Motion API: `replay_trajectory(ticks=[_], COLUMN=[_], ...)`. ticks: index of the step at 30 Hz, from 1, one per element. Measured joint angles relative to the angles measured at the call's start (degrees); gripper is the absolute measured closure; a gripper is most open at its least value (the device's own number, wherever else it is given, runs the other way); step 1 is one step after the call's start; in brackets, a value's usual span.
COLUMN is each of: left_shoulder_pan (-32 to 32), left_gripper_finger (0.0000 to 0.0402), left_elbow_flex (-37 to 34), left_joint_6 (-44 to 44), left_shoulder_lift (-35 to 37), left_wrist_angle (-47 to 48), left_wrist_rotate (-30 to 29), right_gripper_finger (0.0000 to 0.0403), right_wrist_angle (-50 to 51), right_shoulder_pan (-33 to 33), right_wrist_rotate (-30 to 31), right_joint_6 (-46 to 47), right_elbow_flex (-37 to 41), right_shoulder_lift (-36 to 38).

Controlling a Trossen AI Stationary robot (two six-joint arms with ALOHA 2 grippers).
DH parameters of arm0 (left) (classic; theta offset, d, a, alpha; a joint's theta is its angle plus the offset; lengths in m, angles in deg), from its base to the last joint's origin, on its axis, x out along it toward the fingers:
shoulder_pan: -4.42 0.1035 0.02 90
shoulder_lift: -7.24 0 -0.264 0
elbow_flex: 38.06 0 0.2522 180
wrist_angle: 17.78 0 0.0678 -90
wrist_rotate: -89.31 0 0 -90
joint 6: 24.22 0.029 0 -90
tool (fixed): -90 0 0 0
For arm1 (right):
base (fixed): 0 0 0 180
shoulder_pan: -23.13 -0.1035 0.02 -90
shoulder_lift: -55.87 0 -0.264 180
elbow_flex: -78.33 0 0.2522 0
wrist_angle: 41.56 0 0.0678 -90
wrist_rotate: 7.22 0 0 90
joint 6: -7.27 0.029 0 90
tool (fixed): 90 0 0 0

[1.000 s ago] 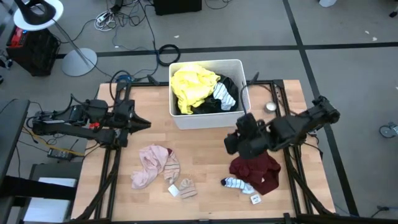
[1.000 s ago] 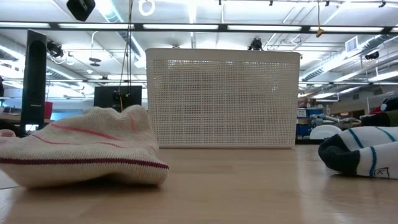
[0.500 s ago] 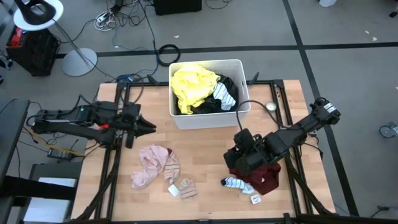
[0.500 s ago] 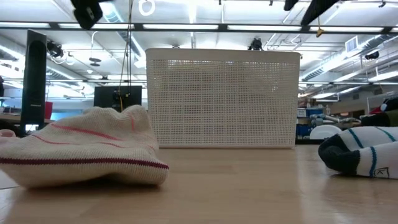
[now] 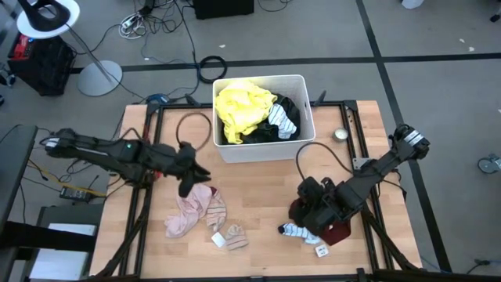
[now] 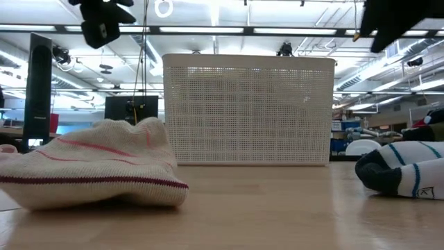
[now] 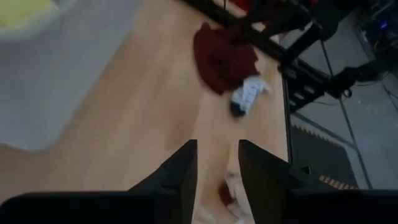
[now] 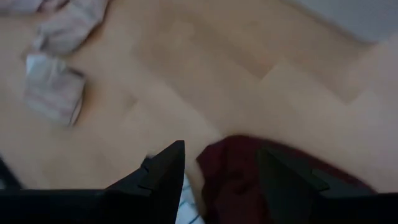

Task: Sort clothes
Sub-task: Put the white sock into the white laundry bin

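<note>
Both grippers are well above the wooden table (image 5: 258, 188). On the left, the left gripper (image 5: 190, 174) hangs high above the table near the back end of the pale pink garment (image 5: 188, 208), and its fingers (image 7: 180, 174) stand apart with nothing between them. On the right, the right gripper (image 5: 311, 205) is over the maroon garment (image 5: 333, 227) near the front right corner, jaws apart, holding nothing. One striped sock (image 5: 296, 230) lies touching the maroon garment. Another sock (image 5: 233, 236) lies by the front edge. Up at the back edge, the white bin (image 5: 262, 148) holds the yellow garment (image 5: 243, 110) and dark clothes (image 5: 288, 110).
</note>
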Motion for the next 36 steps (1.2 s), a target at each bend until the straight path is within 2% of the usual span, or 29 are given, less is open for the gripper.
replay_trajectory(ticks=[3,8,13,19,24,36], left_shoulder_pan=[-4.2,-10.2,-13.5,-14.8,-15.0,-15.0], left_gripper_finger=[0.0291,0.03,0.03,0.03,0.03,0.03], left_elbow_flex=[0.0,0.0,0.0,0.0,0.0,0.0], left_joint_6=[-4.0,-9.2,-13.2,-16.2,-17.9,-19.2], left_shoulder_lift=[-2.1,-5.2,-7.8,-12.3,-15.3,-15.7], left_wrist_angle=[-0.5,-0.8,-3.7,-2.8,-4.1,-5.8], left_wrist_rotate=[-3.3,-8.4,-11.3,-11.6,-11.6,-12.3], right_gripper_finger=[0.0209,0.0214,0.0223,0.0237,0.0241,0.0243], right_wrist_angle=[-5.5,-16.3,-22.6,-23.3,-29.9,-41.4], right_shoulder_pan=[-0.7,-0.9,-0.5,-0.3,0.8,2.5], right_wrist_rotate=[-3.1,-13.3,-22.1,-23.0,-26.8,-26.8], right_joint_6=[-2.6,-10.2,-18.3,-27.8,-32.4,-38.0], right_elbow_flex=[2.8,7.4,12.0,15.5,19.4,25.9], right_shoulder_lift=[0.1,0.1,0.0,0.0,0.0,0.0])
